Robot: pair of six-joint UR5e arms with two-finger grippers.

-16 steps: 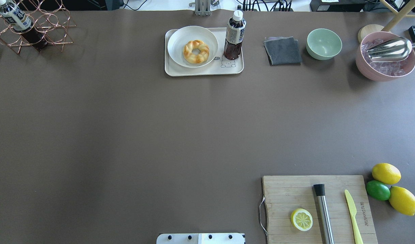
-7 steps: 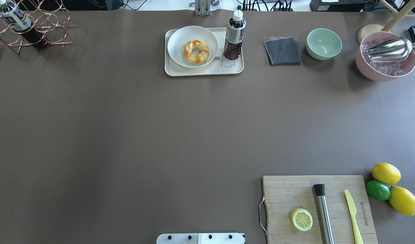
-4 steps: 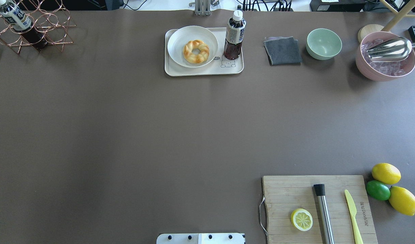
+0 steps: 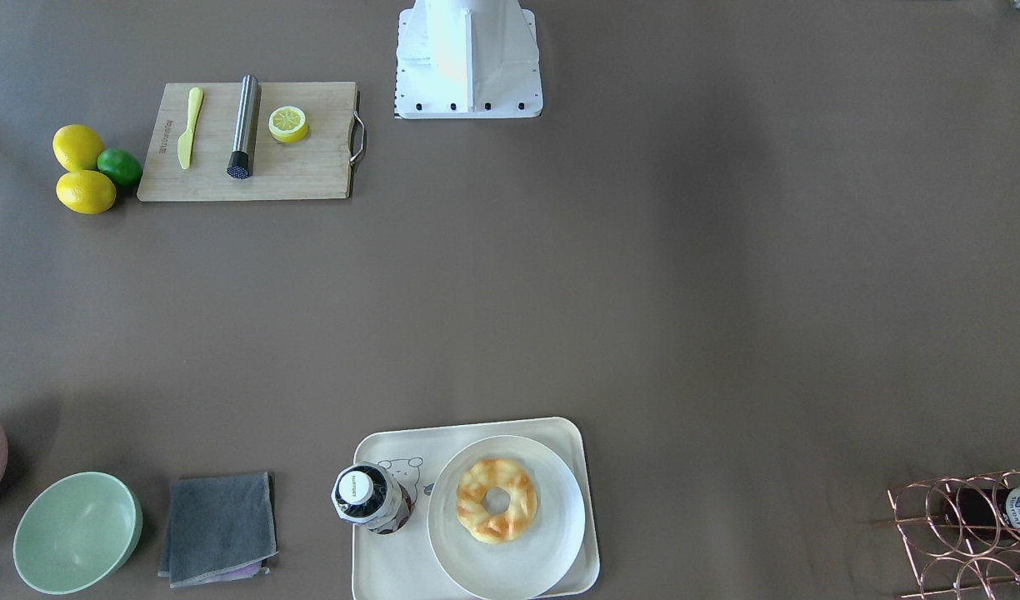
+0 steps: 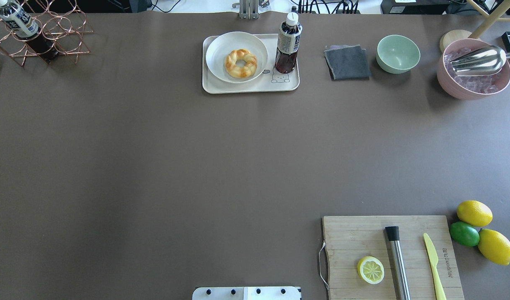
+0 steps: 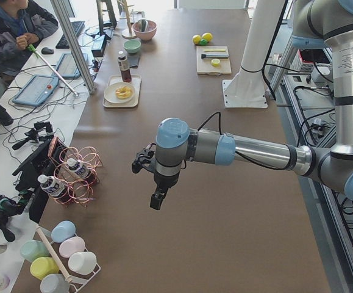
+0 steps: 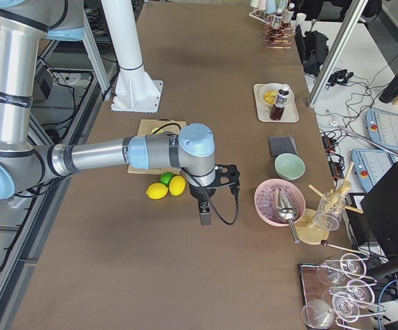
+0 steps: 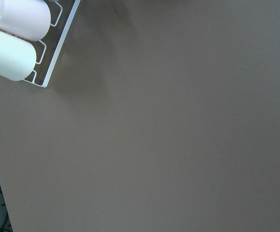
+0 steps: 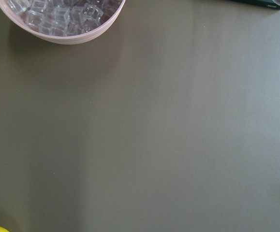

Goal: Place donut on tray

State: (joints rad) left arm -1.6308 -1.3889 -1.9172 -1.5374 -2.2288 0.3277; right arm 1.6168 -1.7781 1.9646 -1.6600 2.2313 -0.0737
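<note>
We find the donut [image 5: 241,63] lying flat in the round white plate [image 5: 221,46], upper centre of the overhead view. The plate sits inside the cream tray [image 5: 246,87], and a dark drink bottle [image 5: 288,43] stands on the tray just right of it. We judge the placement complete: the donut rests on the tray by way of the plate, and nothing grips it.

The left gripper [image 6: 157,200] hangs over bare table at mid-frame in the left side view, well apart from the tray. The right gripper [image 7: 205,214] hangs near the pink ice bowl [image 7: 266,212]. We cannot tell how far either is opened. Neither touches the donut.
</note>
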